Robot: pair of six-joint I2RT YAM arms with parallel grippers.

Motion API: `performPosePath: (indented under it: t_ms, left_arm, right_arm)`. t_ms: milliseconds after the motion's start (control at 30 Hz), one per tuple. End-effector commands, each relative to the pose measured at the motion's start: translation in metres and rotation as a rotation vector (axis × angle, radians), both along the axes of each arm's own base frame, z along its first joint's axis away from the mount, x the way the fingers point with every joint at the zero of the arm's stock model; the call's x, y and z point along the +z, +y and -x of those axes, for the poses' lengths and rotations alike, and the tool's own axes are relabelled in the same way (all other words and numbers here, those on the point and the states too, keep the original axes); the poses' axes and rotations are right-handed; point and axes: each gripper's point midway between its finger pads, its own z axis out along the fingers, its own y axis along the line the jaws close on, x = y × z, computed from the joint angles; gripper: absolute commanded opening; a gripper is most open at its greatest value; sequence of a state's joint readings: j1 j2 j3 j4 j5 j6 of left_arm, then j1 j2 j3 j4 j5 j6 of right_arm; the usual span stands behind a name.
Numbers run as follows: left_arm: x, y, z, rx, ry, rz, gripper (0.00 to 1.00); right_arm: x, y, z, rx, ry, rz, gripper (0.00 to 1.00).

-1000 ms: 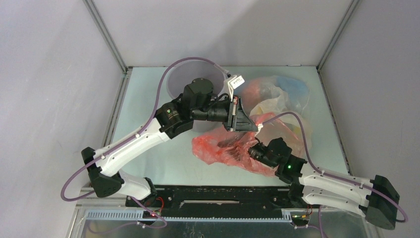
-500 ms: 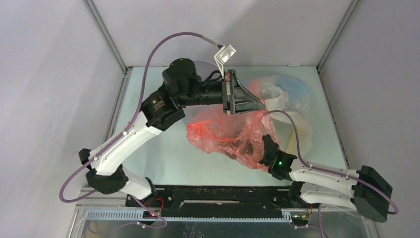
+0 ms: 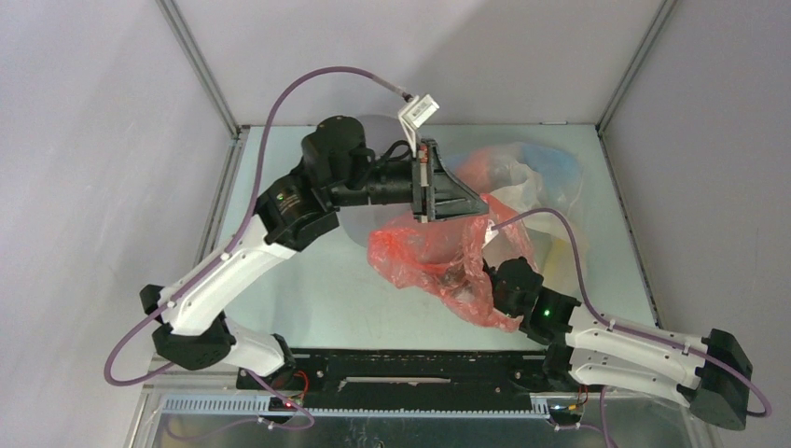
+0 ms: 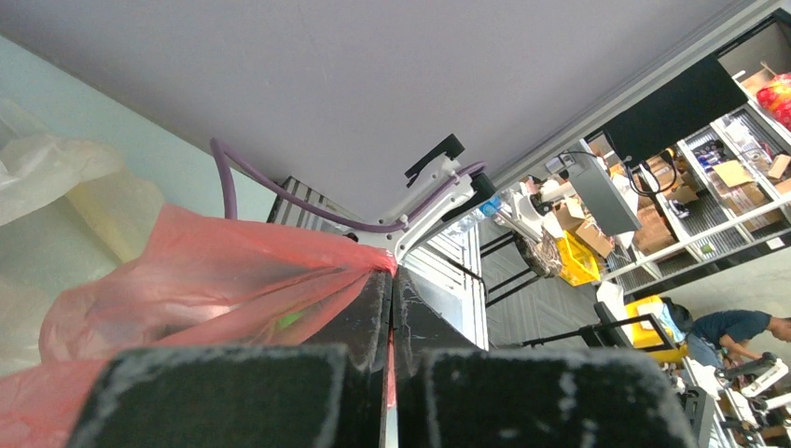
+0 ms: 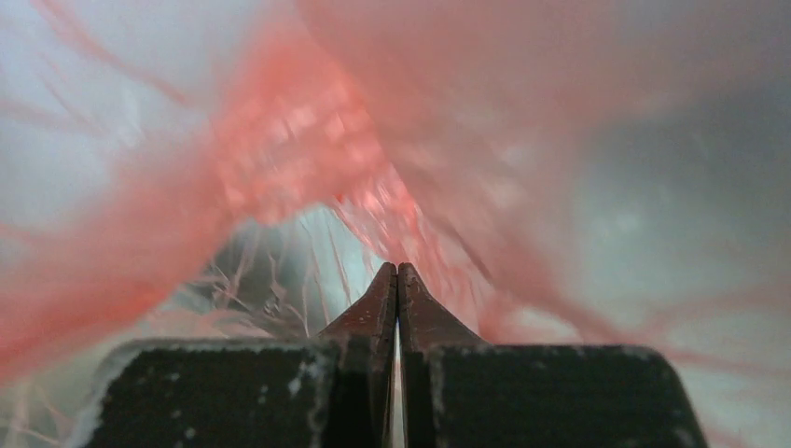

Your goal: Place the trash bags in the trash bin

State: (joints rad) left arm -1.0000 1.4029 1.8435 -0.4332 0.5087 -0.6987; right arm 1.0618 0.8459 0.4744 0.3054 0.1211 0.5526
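My left gripper (image 3: pixel 481 203) is shut on an edge of the red-pink trash bag (image 3: pixel 429 257) and holds it up above the table; red film shows pinched between its fingers in the left wrist view (image 4: pixel 393 280). My right gripper (image 3: pixel 496 280) is shut on the bag's lower right part, with red film spreading from its tips in the right wrist view (image 5: pixel 397 269). The light-grey trash bin (image 3: pixel 381 128) stands at the back, mostly hidden behind my left arm. The pale yellow bag (image 3: pixel 562 245) and light blue bag (image 3: pixel 558 161) lie crumpled at the back right.
Aluminium frame posts stand at both back corners. A black rail (image 3: pixel 410 364) runs along the near edge between the arm bases. The left arm's purple cable (image 3: pixel 308 84) arcs over the bin.
My left gripper has risen, lifting the red-pink bag off the table so it hangs open. My right gripper has stayed low at the bag's lower right part.
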Motion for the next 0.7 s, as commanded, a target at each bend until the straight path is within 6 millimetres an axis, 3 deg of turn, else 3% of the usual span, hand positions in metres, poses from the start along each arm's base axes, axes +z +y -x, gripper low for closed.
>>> performPosePath:
  t_ms: [0, 133, 267, 567, 667]
  left_arm:
    - [-0.009, -0.024, 0.008, -0.065, 0.006, 0.002, 0.0]
    - [-0.009, -0.044, 0.021, -0.135, 0.017, 0.014, 0.0]
    - [-0.003, -0.05, 0.023, -0.14, 0.001, 0.037, 0.0]
    - [0.021, -0.043, 0.013, -0.108, -0.049, 0.081, 0.0]
    - [0.026, -0.042, 0.015, -0.114, -0.04, 0.095, 0.0]
  right_arm:
    - [0.047, 0.019, 0.006, 0.068, -0.067, -0.104, 0.0]
    - [0.059, 0.028, 0.003, 0.074, -0.073, -0.167, 0.0]
    - [0.07, 0.034, 0.007, 0.115, -0.065, -0.227, 0.0]
    - [0.04, 0.074, 0.041, 0.249, 0.057, -0.222, 0.0]
    - [0.031, 0.081, 0.038, 0.24, 0.07, -0.212, 0.0]
